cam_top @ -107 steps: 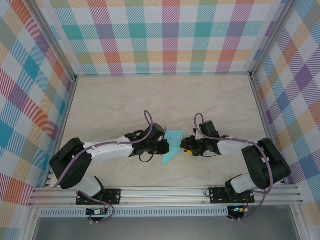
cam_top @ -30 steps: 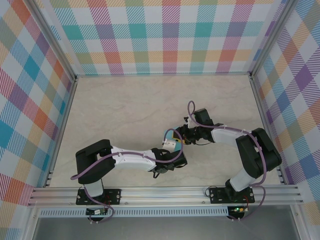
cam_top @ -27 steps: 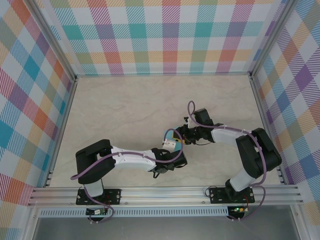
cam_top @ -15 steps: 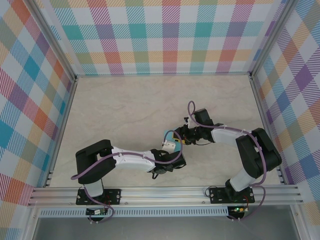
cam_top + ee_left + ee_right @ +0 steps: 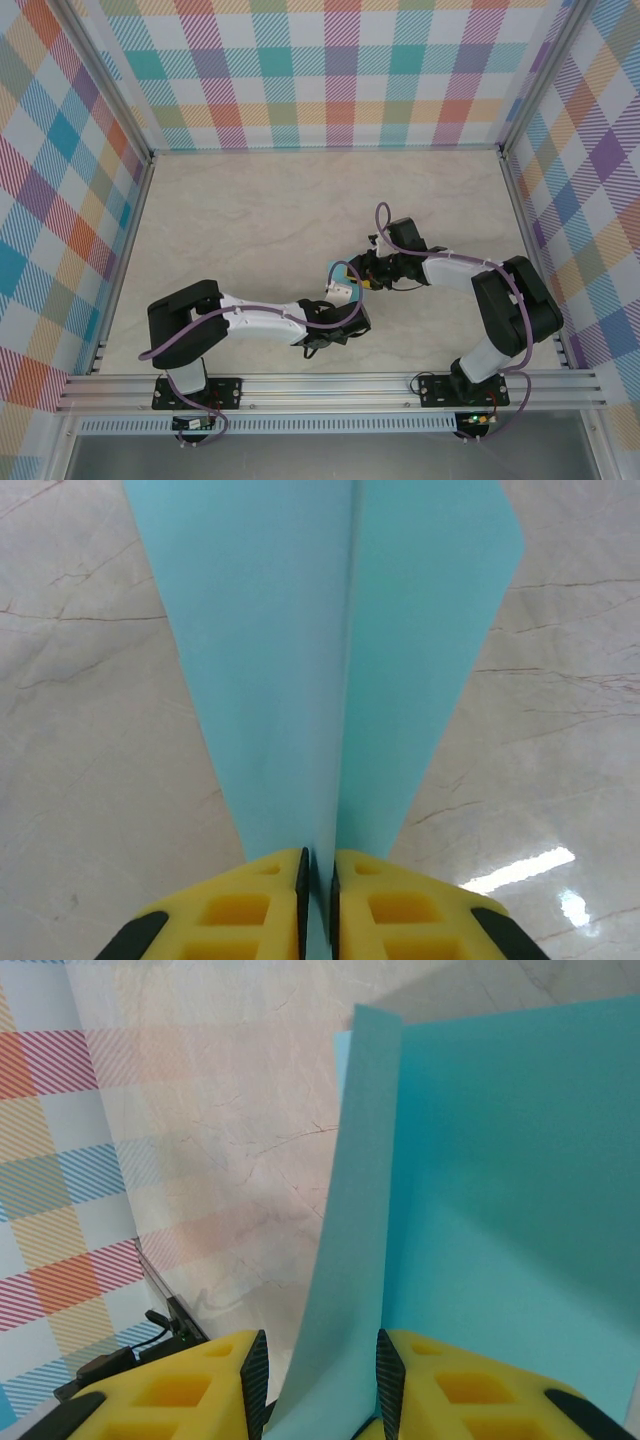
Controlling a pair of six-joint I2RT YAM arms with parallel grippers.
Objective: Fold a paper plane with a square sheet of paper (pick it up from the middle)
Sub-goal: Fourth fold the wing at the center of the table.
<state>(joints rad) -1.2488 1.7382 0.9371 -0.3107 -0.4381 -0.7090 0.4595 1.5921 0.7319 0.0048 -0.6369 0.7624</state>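
Just beyond the near edge of the bench (image 5: 220,210), a little right of its middle, the left pincer (image 5: 345,293) is being pressed shut on the paper plane (image 5: 340,271). The narrow end of the teal paper is being pinched between the yellow fingers (image 5: 250,900). The grip is being taken right on the centre crease, probably so that the two halves are being held together while the fold is being set or the next flap is being prepared.

A little farther from the near edge, the right pincer (image 5: 364,277) is being presented to the wider end of the same paper from the opposite side. Its jaws are being held apart with a flap of paper standing between them. Whether that flap is being squeezed or merely straddled cannot be told. The plane is thus being worked between the two pincers and, by the look of it, is being kept down at the bench rather than raised off it.

In the top view the paper is being largely covered by the two wrists, so its shape is hard to read there. The dart outline, widening away from the fingers, and the straight crease are being supplied by the left wrist view. The upright edge of the flap is being given by the right wrist view, with bare bench and the checked wall (image 5: 60,1110) beyond it.
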